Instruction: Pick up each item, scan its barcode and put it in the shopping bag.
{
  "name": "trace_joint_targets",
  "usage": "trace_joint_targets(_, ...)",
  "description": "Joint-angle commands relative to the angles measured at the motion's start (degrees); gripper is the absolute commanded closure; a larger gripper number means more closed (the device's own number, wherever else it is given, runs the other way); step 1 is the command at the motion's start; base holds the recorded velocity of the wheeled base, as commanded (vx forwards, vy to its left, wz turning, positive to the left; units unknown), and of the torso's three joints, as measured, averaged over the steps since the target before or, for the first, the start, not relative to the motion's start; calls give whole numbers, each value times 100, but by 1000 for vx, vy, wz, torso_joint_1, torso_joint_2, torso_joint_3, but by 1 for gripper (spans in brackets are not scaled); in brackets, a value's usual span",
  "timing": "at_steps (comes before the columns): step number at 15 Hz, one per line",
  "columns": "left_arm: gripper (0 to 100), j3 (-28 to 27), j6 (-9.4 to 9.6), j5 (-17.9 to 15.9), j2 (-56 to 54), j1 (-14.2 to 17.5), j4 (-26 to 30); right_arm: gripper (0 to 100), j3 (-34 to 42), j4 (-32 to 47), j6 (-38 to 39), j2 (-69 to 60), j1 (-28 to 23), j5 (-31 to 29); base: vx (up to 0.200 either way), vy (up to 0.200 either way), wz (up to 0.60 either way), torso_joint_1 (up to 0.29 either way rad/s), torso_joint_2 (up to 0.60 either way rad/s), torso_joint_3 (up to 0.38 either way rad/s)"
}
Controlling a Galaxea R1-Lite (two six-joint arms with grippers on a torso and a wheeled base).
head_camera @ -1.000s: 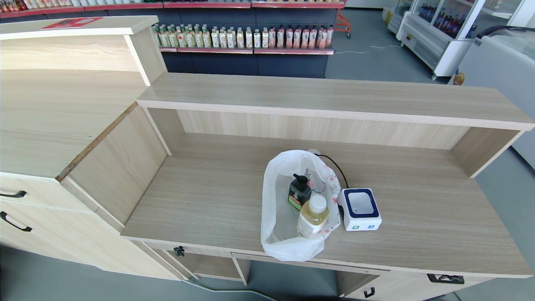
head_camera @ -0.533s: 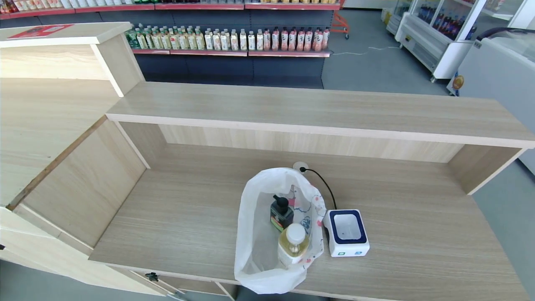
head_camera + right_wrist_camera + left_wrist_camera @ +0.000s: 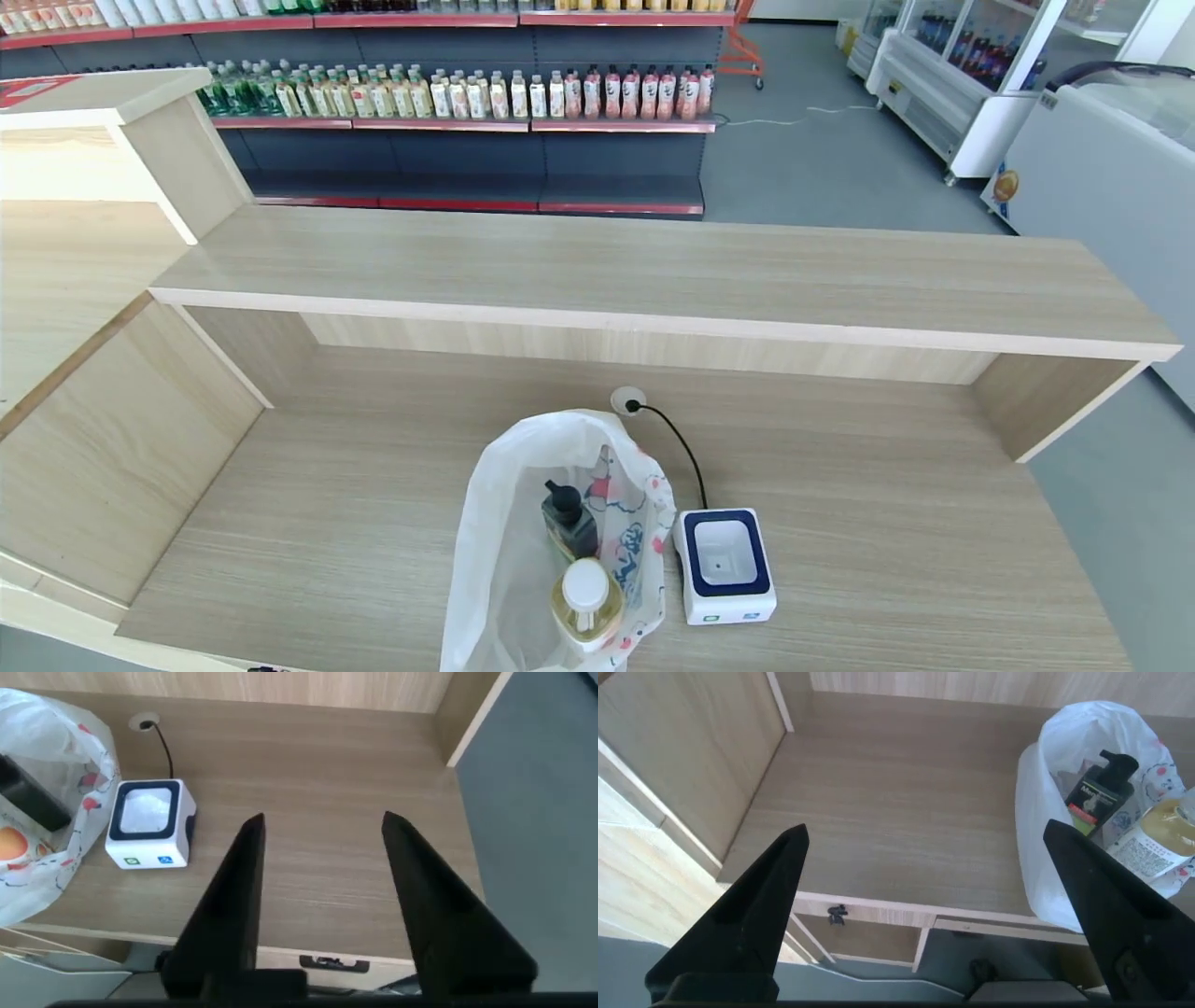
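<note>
Nearest, both claws hang off the near edge of the light wood-grain table [image 3: 887, 523]. The left claw [image 3: 924, 831] has its black fingers spread wide with nothing between them. The right claw [image 3: 323, 819] is likewise parted and empty.

Just ahead on the table stands the thin white plastic shopping bag [image 3: 499, 560], its mouth gaping upward. Inside it, nearest, is the clear bottle of yellow liquid with a white cap [image 3: 586, 602]. Just behind that is the dark pump bottle with a black dispenser head [image 3: 568, 523]. Both stand roughly upright, long axes vertical and tops toward the bag's mouth.

The bag lies forward of the left claw and off toward the robot's right. The left arm looks the nearer of the two to it. For the right claw, the white box scanner with a navy-framed window [image 3: 148, 823] comes first, with the bag beyond it on the robot's left.

Scanner and bag sit just beside each other; whether they touch I cannot tell. With both bottles bagged, the packing looks finished as far as these views tell.

A black cable [image 3: 677, 443] runs from the scanner back to a round port in the table. Farther back is a raised wooden ledge [image 3: 653, 271], then store shelves of drink bottles [image 3: 448, 93].
</note>
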Motion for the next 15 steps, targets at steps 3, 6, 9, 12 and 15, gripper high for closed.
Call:
trace_joint_targets(3, 0, -4, 0, 1, -2, 6, -1, 100, 2, -2, 14, 16, 0, -2, 0, 0, 0, 0, 0, 0)
trace_joint_targets(6, 0, -4, 0, 1, -2, 6, -1, 100, 2, -2, 14, 16, 0, -2, 0, 0, 0, 0, 0, 0)
trace_joint_targets(9, 0, -4, 0, 1, -2, 6, -1, 100, 2, -2, 14, 16, 0, -2, 0, 0, 0, 0, 0, 0)
trace_joint_targets(12, 0, -4, 0, 1, -2, 6, -1, 100, 2, -2, 14, 16, 0, -11, 0, 0, 0, 0, 0, 0)
trace_joint_targets(15, 0, -4, 0, 1, -2, 6, -1, 100, 2, -2, 5, 16, 0, -11, 0, 0, 0, 0, 0, 0)
